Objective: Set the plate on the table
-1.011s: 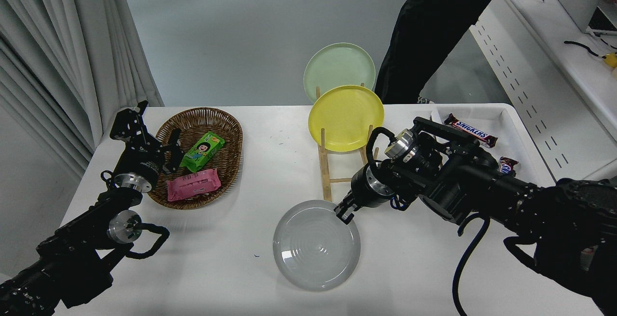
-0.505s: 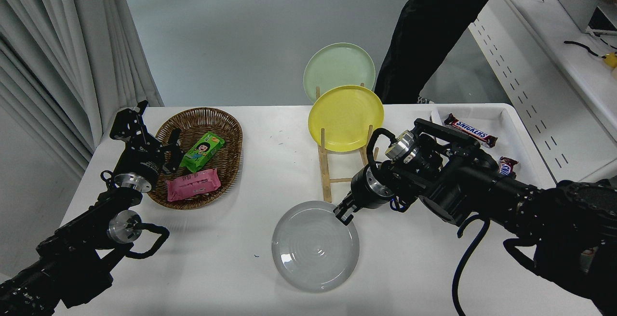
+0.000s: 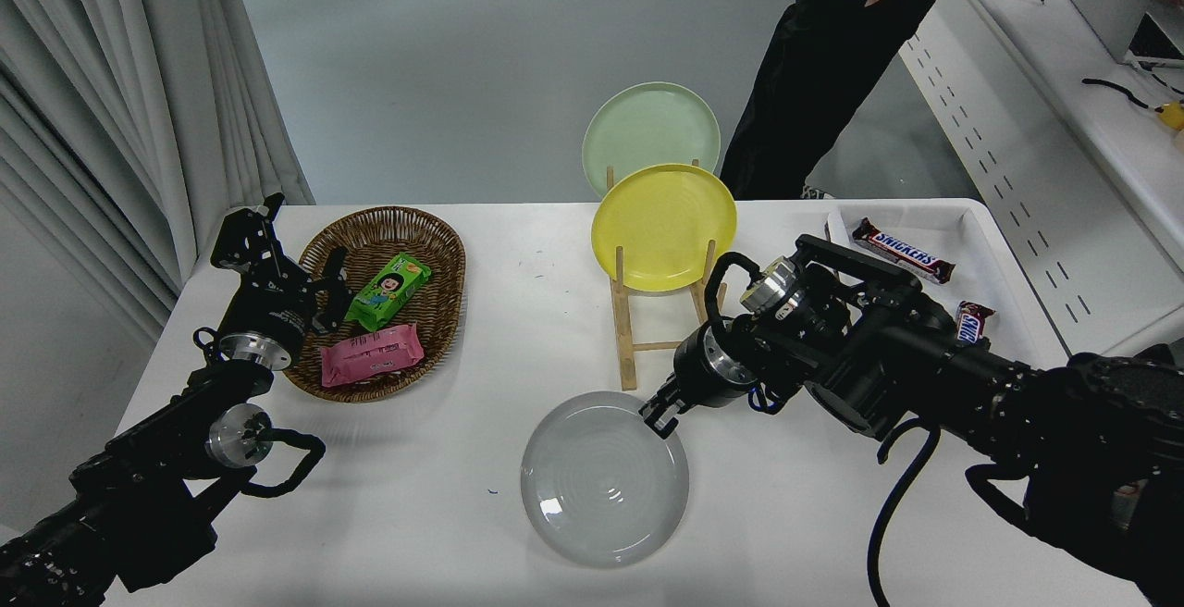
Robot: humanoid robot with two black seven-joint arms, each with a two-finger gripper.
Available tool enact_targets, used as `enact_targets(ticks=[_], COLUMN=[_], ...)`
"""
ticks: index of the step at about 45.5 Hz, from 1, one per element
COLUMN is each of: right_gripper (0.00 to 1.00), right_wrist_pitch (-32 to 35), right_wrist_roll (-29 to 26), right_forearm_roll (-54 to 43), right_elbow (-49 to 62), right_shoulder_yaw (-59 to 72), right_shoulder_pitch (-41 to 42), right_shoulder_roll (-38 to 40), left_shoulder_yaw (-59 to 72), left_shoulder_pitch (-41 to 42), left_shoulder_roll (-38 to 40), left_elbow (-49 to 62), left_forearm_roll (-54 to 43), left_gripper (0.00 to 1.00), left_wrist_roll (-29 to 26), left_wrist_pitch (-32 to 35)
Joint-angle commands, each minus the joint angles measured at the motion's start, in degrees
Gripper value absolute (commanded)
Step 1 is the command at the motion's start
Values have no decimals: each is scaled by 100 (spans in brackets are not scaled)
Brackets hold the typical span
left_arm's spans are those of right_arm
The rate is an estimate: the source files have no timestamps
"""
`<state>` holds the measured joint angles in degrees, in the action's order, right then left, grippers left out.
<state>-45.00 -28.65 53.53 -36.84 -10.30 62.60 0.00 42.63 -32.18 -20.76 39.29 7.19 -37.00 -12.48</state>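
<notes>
The light-grey plate (image 3: 604,479) lies low and nearly flat over the white table (image 3: 435,496), near its front middle. My right gripper (image 3: 659,418) reaches in from the right and is shut on the plate's upper right rim. Whether the plate's underside rests fully on the tabletop cannot be told. My left arm stays parked at the lower left, its gripper (image 3: 328,292) open beside the basket and holding nothing.
A wooden rack (image 3: 631,334) just behind the grey plate holds a yellow plate (image 3: 663,226) and a pale green plate (image 3: 650,126). A wicker basket (image 3: 435,255) with snack packs is at the left. A white tray (image 3: 980,228) with chocolate bars is at the right. A person (image 3: 823,61) stands beyond the table.
My right gripper has shifted slightly down and toward the table's front, carrying the grey plate with it. The left arm has not moved.
</notes>
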Motion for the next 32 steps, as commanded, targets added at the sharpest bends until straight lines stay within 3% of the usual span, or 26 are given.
enact_targets(ticks=[1,4,6,8,11,12,18,23,32], right_gripper=[1,2,9,27,67,74,78,97,99], right_wrist_pitch=[0,0,0,0,0,0,0,0,0], right_wrist_roll=[0,0,0,0,0,0,0,0,0], right_forearm_roll=[-9,-9,-9,0,0,-9,-9,-9,-219], right_elbow=[1,1,-7,-8,-16,-16,-16,-16,-139], right_shoulder_yaw=[2,2,2,-7,-7,-7,-25,-16,81], right_shoulder_pitch=[-63,-72,-72,-64,-37,-28,-20,-11,270], right_shoulder_roll=[0,0,0,0,0,0,0,0,0], left_shoulder_yaw=[0,0,0,0,0,0,0,0,0], left_shoulder_pitch=[2,2,2,2,-7,-7,2,-7,-7], left_shoulder_roll=[2,-7,2,2,1,-7,2,2,1], left_elbow=[0,0,0,0,0,0,0,0,0], left_forearm_roll=[-7,1,1,-7,1,-7,1,1,-7], left_gripper=[100,100,100,100,100,100,100,100,100], left_wrist_roll=[0,0,0,0,0,0,0,0,0], left_wrist_pitch=[0,0,0,0,0,0,0,0,0])
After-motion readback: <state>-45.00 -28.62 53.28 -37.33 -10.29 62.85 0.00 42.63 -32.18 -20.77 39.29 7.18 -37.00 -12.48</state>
